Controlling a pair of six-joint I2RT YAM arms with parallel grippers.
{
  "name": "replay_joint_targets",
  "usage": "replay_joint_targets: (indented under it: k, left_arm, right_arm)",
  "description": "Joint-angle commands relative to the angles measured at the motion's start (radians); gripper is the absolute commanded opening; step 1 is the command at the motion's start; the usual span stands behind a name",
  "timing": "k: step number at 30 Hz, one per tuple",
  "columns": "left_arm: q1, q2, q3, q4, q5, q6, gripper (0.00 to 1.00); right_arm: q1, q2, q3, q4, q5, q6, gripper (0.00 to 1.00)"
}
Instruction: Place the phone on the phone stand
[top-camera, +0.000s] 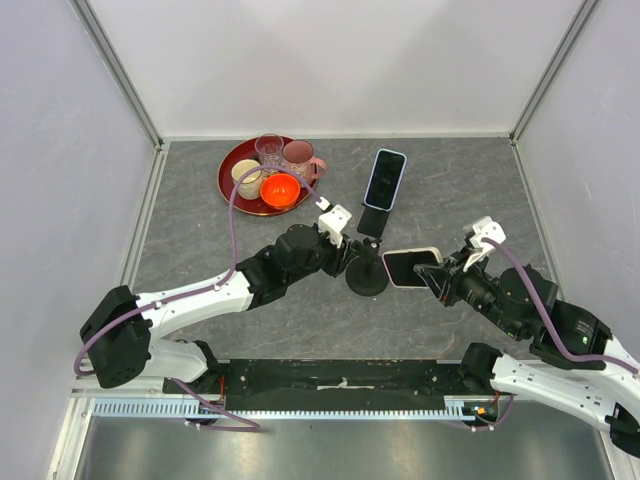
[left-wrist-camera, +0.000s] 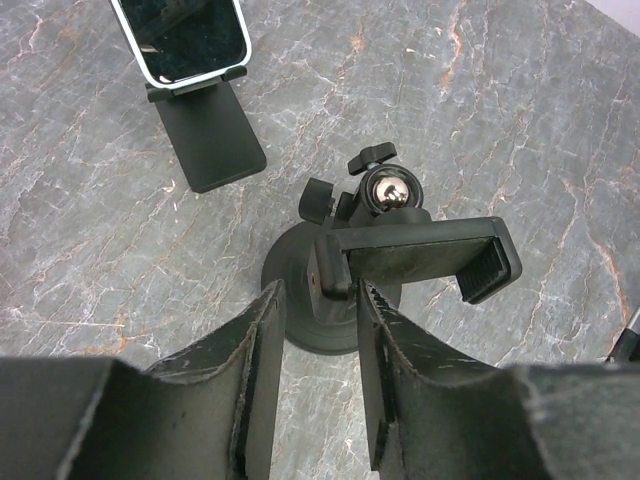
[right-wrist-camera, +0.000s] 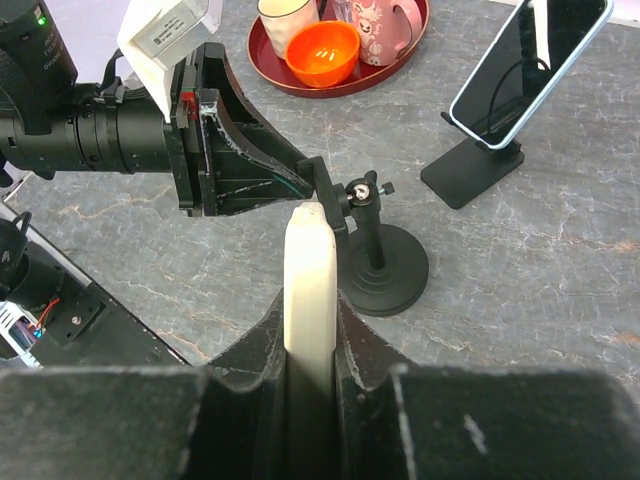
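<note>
R gripper (right-wrist-camera: 310, 305) pinching phone (right-wrist-camera: 308, 250) edge-on, just right of the stand (top-camera: 367, 278), near its clamp (left-wrist-camera: 420, 250). L gripper (left-wrist-camera: 318, 295) straddling the clamp end, can't tell if actually squeezing. Could miss the slot or tip the stand if clamp swivels on ball joint (left-wrist-camera: 385, 190). Phone screen hidden in wrist cam, clamp opening unclear from top. 2nd phone (top-camera: 384, 180) behind stand, prob irrelevant.

— What do we see beneath the fingers (left-wrist-camera: 255, 390)?
— A grey tabletop (left-wrist-camera: 520, 120), veined like marble. Beyond them we find plain white walls (top-camera: 340, 60), joined by metal corner rails (top-camera: 117, 70), all evenly lit.
</note>
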Motion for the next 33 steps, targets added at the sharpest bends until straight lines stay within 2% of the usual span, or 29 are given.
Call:
replay_joint_targets:
  k: [1, 8, 11, 13, 15, 18, 22, 25, 27, 30, 33]
  left_arm:
    - [-0.006, -0.002, 0.032, 0.068, -0.033, 0.034, 0.4]
    - [-0.004, 0.013, 0.035, 0.079, -0.037, 0.041, 0.26]
    - [-0.004, 0.016, 0.037, 0.079, -0.033, 0.044, 0.18]
    - [-0.004, 0.01, 0.04, 0.068, -0.028, 0.046, 0.08]
    - [-0.006, -0.005, 0.043, 0.054, -0.016, 0.046, 0.03]
    - [-0.004, -0.033, 0.032, 0.034, 0.036, 0.052, 0.02]
    - [-0.004, -0.101, 0.002, 0.004, 0.123, 0.07, 0.02]
    - [-0.004, -0.154, -0.011, -0.038, 0.139, 0.081, 0.02]
    - [-0.004, -0.168, -0.009, -0.091, 0.168, 0.095, 0.02]
    - [-0.004, -0.177, 0.018, -0.154, 0.214, 0.118, 0.02]
    - [-0.004, -0.181, -0.008, -0.13, 0.239, 0.117, 0.02]
  right_arm:
    - [0.0, 0.017, 0.008, 0.114, -0.024, -0.015, 0.0]
    - [0.001, 0.078, 0.034, 0.097, -0.073, -0.046, 0.0]
    - [0.0, 0.101, 0.04, 0.085, -0.094, -0.069, 0.0]
    - [0.0, 0.118, 0.046, 0.078, -0.114, -0.083, 0.0]
    - [0.001, 0.157, 0.069, 0.041, -0.083, -0.092, 0.0]
    - [0.0, 0.216, 0.106, -0.005, -0.107, -0.155, 0.0]
    - [0.0, 0.252, 0.116, -0.008, -0.257, -0.262, 0.0]
    - [0.0, 0.265, 0.104, -0.001, -0.332, -0.319, 0.0]
    - [0.001, 0.272, 0.093, 0.021, -0.354, -0.318, 0.0]
    - [0.0, 0.298, 0.072, 0.093, -0.481, -0.371, 0.0]
    - [0.0, 0.33, 0.052, 0.197, -0.576, -0.422, 0.0]
